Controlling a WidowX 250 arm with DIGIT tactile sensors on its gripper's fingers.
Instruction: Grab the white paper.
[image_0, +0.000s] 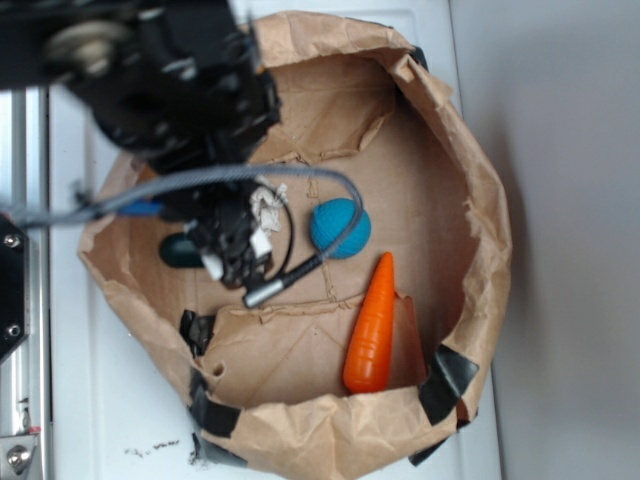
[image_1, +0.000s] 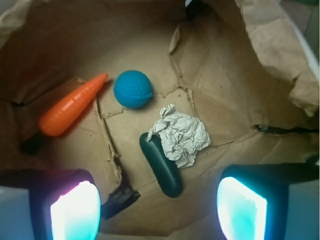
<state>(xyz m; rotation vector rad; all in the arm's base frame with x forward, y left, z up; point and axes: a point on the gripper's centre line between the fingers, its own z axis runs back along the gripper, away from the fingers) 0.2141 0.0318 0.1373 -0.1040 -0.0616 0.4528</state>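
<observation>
The white paper (image_1: 181, 136) is a crumpled off-white wad lying on the floor of the brown paper bag (image_1: 235, 75), touching a dark green oblong object (image_1: 161, 165). In the exterior view only a small part of the white paper (image_0: 266, 207) shows beside the arm. My gripper (image_1: 157, 210) hangs above the bag floor, open, its two glowing pads (image_1: 75, 212) wide apart with nothing between them. The paper lies ahead of the jaws, slightly right of centre. In the exterior view the gripper (image_0: 235, 250) sits over the bag's left side.
A blue ball (image_1: 133, 89) and an orange carrot (image_1: 72, 106) lie on the bag floor beyond the paper. The bag's walls (image_0: 480, 200) rise all round. Black tape (image_0: 445, 380) patches the bag rim. A grey cable (image_0: 250, 180) loops from the arm.
</observation>
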